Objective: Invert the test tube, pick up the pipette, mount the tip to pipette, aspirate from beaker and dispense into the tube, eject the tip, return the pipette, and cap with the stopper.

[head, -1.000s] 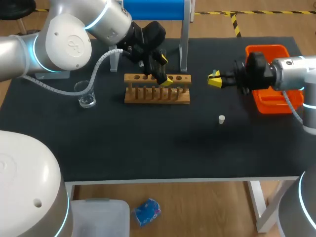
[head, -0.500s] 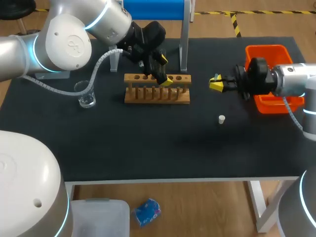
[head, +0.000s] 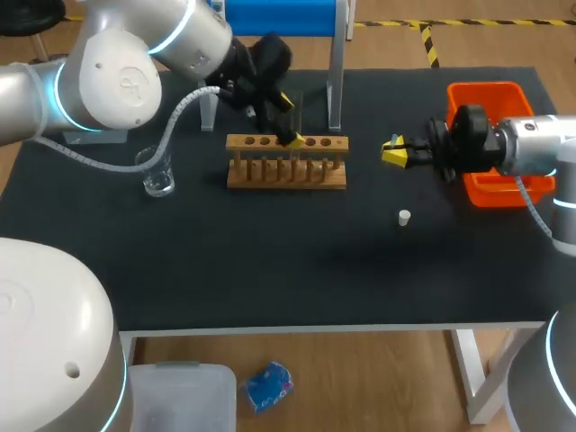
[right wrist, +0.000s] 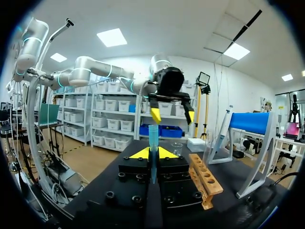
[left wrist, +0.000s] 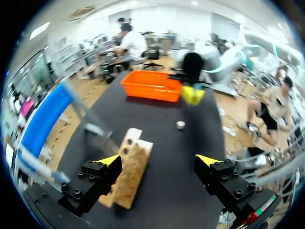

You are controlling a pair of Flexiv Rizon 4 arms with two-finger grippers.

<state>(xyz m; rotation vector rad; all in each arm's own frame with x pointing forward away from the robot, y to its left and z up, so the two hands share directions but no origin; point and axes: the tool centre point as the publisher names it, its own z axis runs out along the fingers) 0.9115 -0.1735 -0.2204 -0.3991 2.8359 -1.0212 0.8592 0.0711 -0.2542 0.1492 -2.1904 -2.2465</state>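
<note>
L gripper upper centre of frame, directly over wooden rack. Fingers spread wide, nothing betw. them; rack end sits under one finger in wrist view.

R gripper centre-right, level w/ rack, well apart from it. Clamped on bluish pipette tip, held upright betw. yellow pads.

White stopper alone on table, just below R gripper in frame, not touching.

Beaker left of rack, apart.

Orange tray upper right, partly behind R arm.
</note>
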